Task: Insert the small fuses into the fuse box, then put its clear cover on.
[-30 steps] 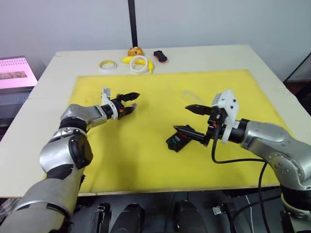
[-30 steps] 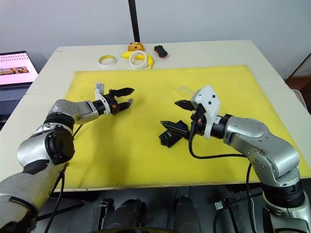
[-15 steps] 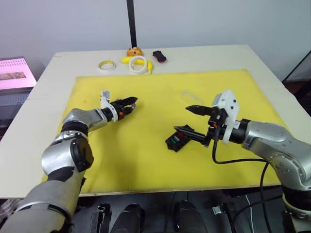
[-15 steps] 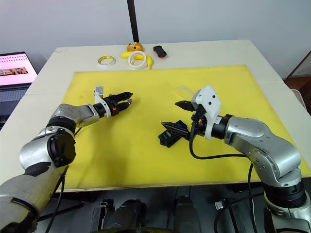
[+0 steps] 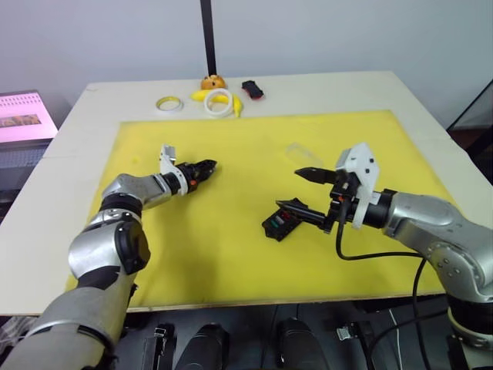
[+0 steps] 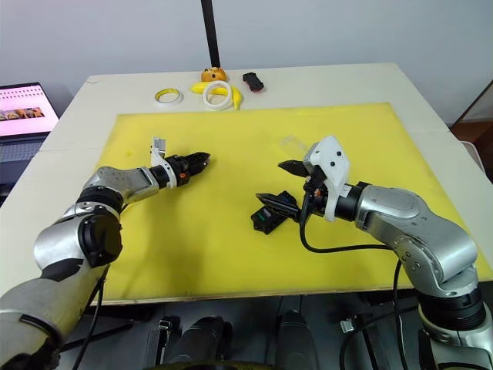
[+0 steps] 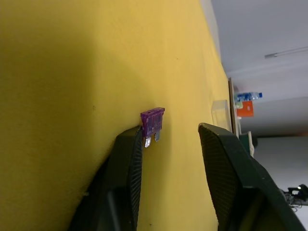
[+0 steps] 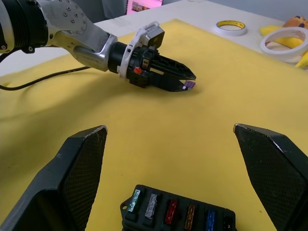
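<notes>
The left pincer [image 7: 166,163] lies low on the yellow mat [image 5: 254,146] with its two black fingers part-way open around a tiny purple plastic fuse [image 7: 152,121]. The fuse touches one finger [image 7: 127,159] and stands apart from the other, so it is bracketed, not yet clamped. Its metal blades point back toward the pincer's palm.

The right pincer [image 5: 302,190] is spread wide, its fingers well above the small black rectangular fuse box [image 8: 178,214], which lies on the mat near the middle of the tabletop. Judgement: it is stationed there to steady the block against an insertion push.

The right wrist view shows five fuses seated in the box's near row: green, grey, red, orange and blue. The end slot beside the blue one looks vacant, presumably the purple fuse's place.

The thin transparent rectangular cover [image 5: 304,152] lies flat on the mat beyond the box, well apart from it and untouched. Judgement: the purple fuse's insertion is yet to start; covering is not begun.
</notes>
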### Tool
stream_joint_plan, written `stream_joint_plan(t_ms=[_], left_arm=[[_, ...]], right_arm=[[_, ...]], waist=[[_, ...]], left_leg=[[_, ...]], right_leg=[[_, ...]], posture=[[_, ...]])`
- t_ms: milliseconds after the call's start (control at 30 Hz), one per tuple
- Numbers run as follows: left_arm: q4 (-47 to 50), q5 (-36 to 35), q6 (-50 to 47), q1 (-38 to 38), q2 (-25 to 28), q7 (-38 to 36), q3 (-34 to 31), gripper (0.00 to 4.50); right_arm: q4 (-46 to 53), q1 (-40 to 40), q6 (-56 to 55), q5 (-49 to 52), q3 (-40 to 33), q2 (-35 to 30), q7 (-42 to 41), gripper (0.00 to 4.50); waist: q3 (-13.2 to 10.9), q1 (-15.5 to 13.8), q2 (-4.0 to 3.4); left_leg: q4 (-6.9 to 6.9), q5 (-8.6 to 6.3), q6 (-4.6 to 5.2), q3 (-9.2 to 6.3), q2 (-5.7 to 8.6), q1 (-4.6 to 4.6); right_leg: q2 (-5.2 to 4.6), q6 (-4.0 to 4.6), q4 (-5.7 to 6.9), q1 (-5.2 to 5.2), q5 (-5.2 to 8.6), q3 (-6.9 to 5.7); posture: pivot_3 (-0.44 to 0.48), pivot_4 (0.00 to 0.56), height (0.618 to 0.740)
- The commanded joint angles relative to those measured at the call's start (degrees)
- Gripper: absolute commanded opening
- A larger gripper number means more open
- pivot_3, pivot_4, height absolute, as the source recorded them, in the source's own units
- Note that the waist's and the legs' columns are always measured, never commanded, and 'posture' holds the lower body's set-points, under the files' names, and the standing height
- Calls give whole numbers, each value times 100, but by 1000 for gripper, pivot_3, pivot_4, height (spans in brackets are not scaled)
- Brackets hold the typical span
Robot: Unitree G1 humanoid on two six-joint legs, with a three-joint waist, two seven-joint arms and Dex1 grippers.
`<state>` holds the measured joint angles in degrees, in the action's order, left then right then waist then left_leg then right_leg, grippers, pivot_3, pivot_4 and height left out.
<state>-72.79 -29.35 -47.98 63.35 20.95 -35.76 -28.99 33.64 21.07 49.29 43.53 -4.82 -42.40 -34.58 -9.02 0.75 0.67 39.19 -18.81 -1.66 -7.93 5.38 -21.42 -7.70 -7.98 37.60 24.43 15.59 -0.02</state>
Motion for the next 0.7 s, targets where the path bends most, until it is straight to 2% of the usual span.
stream_joint_plan(t_ms=[33,133,300,400,500,567,600,700], left_arm=[[-63,125,205,-191,62,309,-10,1307],[-60,115,199,-221,98,280,-11,51],[29,106,51,-217,307,57,24,51],[259,221,-27,-172,545,-541,265,51],[788,278,-328,-162,806,-1554,711,51],[1904,192,-729,-414,986,-2503,1333,51],[2793,16,-1015,-678,1097,-2872,1664,51],[4899,-595,-1706,-1304,1361,-3409,2154,51]], right_arm=[[171,43,-32,49,-124,-39,-10,4500],[176,36,-24,46,-126,-39,-10,4500],[204,3,0,76,-176,-64,-23,4500],[249,-76,58,176,-287,-82,-5,4500],[313,-207,165,426,-511,-83,38,4500],[327,-266,342,858,-797,-4,157,4500],[323,-275,445,1133,-947,24,229,4500],[264,-242,706,1904,-1265,24,445,4500]], waist=[[0,0,0],[2,15,-3],[8,30,-13],[8,59,-13],[7,126,-12],[6,179,-10],[5,178,-11],[5,142,-11]], left_leg=[[0,0,0,1,0,0],[0,0,0,1,-1,1],[-4,0,0,4,-4,3],[-7,0,0,7,-4,2],[-9,0,0,8,-3,0],[-12,0,0,7,-9,-5],[-15,0,0,6,-11,-8],[-19,-2,3,3,-11,-13]], right_leg=[[0,0,0,0,0,0],[1,0,0,0,0,1],[3,0,0,1,0,1],[5,0,0,5,0,2],[9,1,0,12,0,1],[8,1,3,16,0,1],[8,1,3,19,0,2],[0,2,5,17,0,4]], posture=[[0,150,740],[0,150,740],[0,150,740],[0,150,740],[0,150,740],[0,150,740],[0,150,740],[0,150,740]])
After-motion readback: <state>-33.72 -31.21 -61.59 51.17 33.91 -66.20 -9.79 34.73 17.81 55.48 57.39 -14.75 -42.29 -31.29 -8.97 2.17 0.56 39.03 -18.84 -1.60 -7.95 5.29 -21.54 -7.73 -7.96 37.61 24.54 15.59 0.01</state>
